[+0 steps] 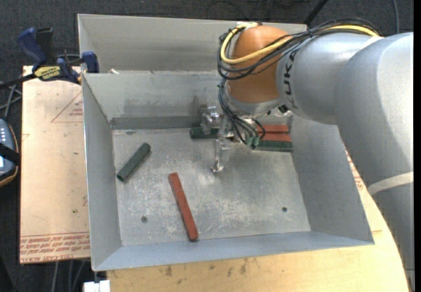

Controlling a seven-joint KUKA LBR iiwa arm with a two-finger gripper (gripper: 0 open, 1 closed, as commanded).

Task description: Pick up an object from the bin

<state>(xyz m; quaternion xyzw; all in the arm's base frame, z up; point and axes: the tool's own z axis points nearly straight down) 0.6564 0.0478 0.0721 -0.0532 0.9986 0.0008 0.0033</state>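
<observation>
My gripper (216, 166) hangs over the bare floor in the middle of the bin, its thin fingers together and pointing down with nothing between them. A red stick (183, 206) lies on the floor to its front left, apart from it. Further left rests a dark grey-green block (133, 160). Just right of the gripper, partly under the wrist, lie a green flat bar (276, 145) and a red piece (275, 130) behind it. A small dark green piece (198, 133) sits by the back wall, left of the wrist.
The arm and its orange cover with cables reach in from the right and hide the bin's back right part. The bin's sloped walls rise on all sides.
</observation>
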